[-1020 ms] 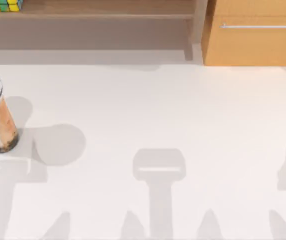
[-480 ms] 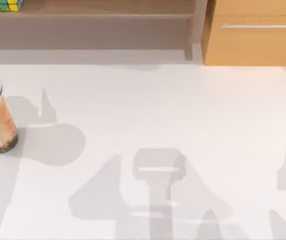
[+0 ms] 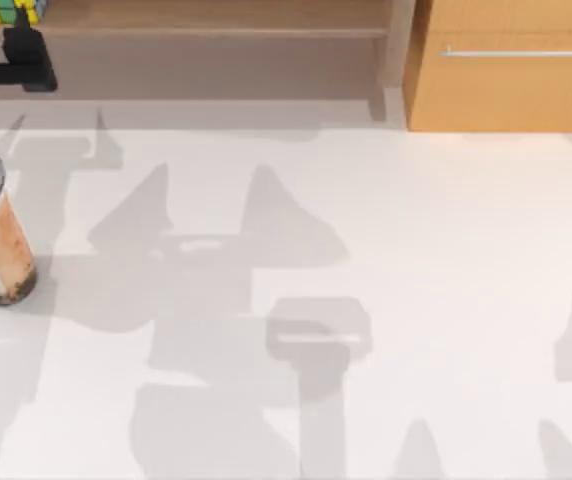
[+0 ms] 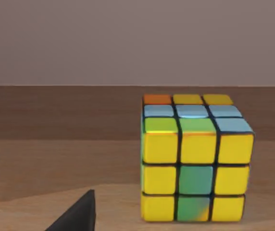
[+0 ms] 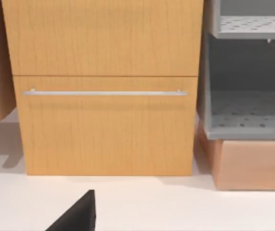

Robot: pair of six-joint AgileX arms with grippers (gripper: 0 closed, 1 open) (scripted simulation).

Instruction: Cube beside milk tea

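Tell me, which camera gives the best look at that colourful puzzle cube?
The left wrist view: the cube sits close and whole on a wooden shelf, with its yellow, green and blue stickers plain. The top view catches just its lower edge at the far left corner, with the left gripper right before it.

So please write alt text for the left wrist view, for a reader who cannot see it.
A cube with mostly yellow squares on its front, two green ones among them, and light blue squares on top stands on a wooden shelf. One dark fingertip of the left gripper pokes in near the camera, apart from the cube. A plain grey-brown wall is behind.
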